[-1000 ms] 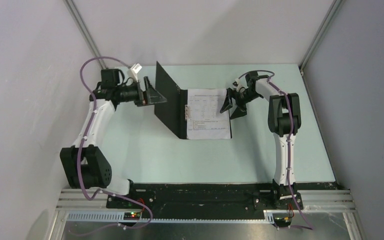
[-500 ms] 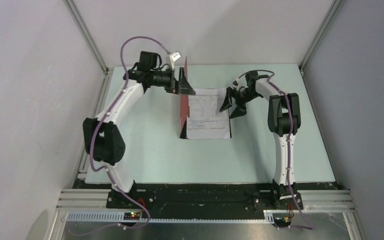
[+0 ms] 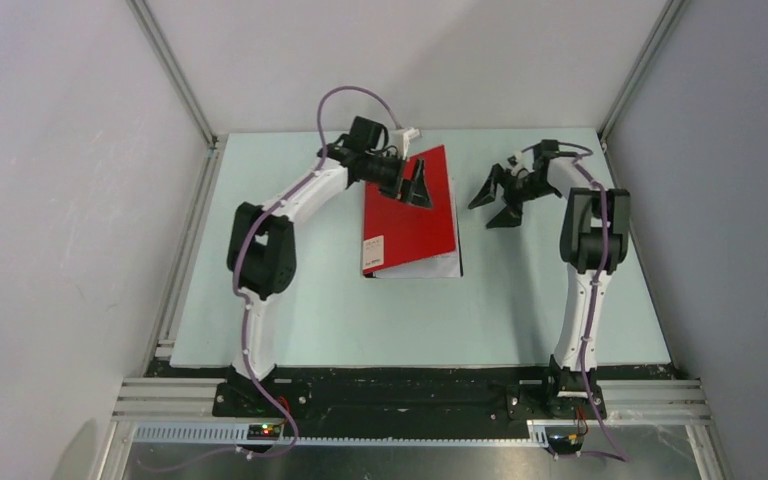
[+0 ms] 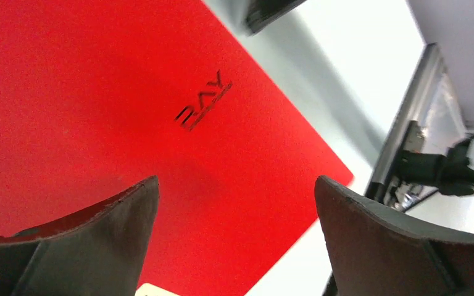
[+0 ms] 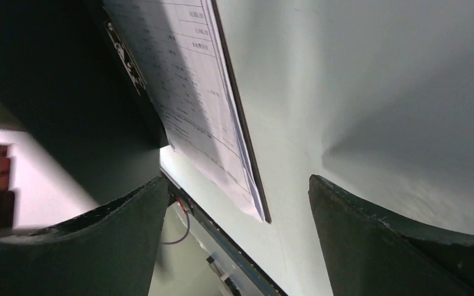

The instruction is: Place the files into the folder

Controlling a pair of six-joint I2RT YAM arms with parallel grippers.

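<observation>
Our left gripper (image 3: 418,188) has its jaws at their widest and holds nothing. In its wrist view the red cover of the folder (image 4: 99,92) fills the space under and between the fingers, with a small embossed mark (image 4: 202,100) just beyond them. We cannot tell if the fingers touch the cover or only hover close over it.

This is the change. A second ago the cover stands up to the right of this gripper with its black inside showing. Now the arm has carried it over to the right, and the folder (image 3: 410,225) lies red side up below the gripper. Its white label (image 3: 372,243) is on the near left edge.

The files (image 3: 428,266) are under the cover. Only a thin white strip looks out at the near edge, on the side away from the gripper.

Our right gripper (image 3: 492,208) is also open and empty. It has drawn back from the edge of the sheets and now hangs apart from the folder, on the folder's right. From its wrist view the files (image 5: 191,111) lie on the back cover with the dark inside above them, so perhaps the cover is not fully flat.

We judge the task almost done. What remains is to press the cover down and withdraw over the table (image 3: 310,300).
</observation>
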